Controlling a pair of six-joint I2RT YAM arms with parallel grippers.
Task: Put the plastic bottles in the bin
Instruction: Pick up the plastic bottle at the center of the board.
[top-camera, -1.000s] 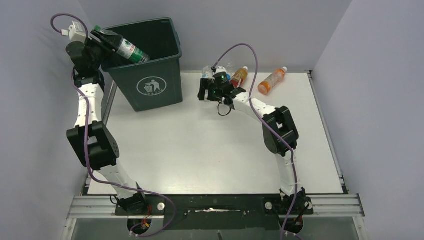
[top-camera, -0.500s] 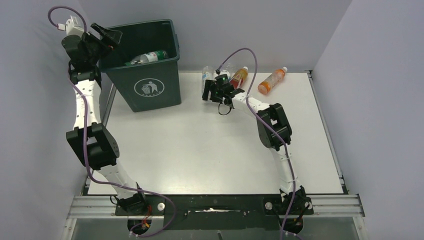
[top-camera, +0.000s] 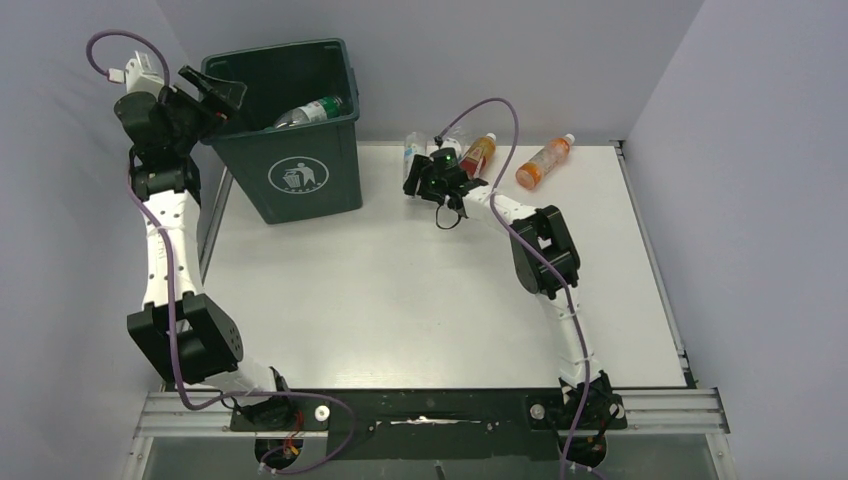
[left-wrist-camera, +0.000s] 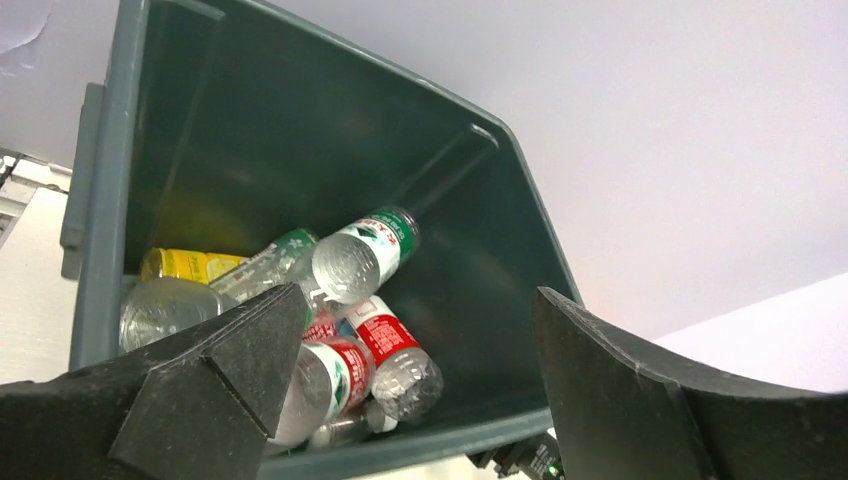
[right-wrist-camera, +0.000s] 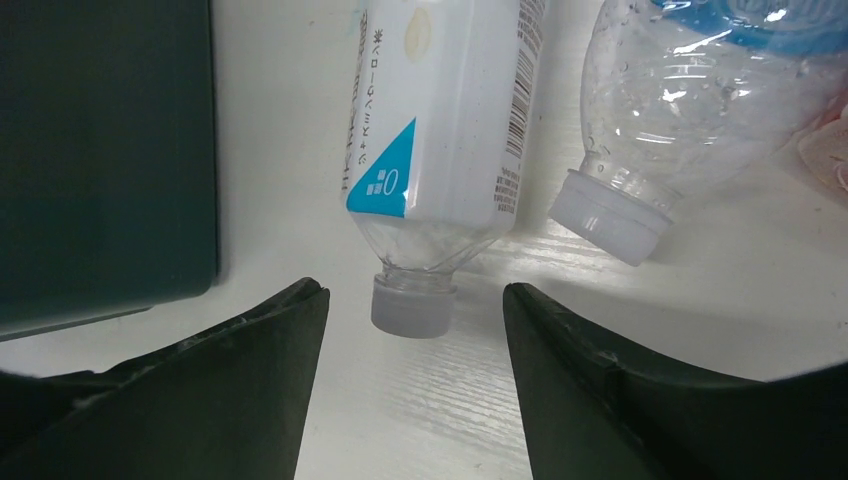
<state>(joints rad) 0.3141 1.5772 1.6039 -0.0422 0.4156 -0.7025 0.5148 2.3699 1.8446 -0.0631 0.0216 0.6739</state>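
Note:
The dark green bin (top-camera: 300, 170) stands at the back left. Several plastic bottles lie inside it, among them a green-labelled one (left-wrist-camera: 365, 255), a red-labelled one (left-wrist-camera: 395, 355) and a yellow one (left-wrist-camera: 185, 265). My left gripper (left-wrist-camera: 418, 330) hangs open and empty over the bin's left rim (top-camera: 215, 95). My right gripper (right-wrist-camera: 415, 292) is open low on the table. The cap of a white-labelled bottle (right-wrist-camera: 440, 120) lies just between its fingertips, untouched. A clear blue-labelled bottle (right-wrist-camera: 680, 110) lies beside it.
Two orange bottles (top-camera: 478, 153) (top-camera: 545, 162) lie near the table's back edge, right of my right gripper (top-camera: 415, 170). The bin's side wall (right-wrist-camera: 100, 150) is close on the left of the right gripper. Walls enclose the table on three sides.
My left gripper opened and the green-labelled bottle dropped into the bin; the arm then drew back a little. My right gripper edged toward the white-labelled bottle and its jaws narrowed.

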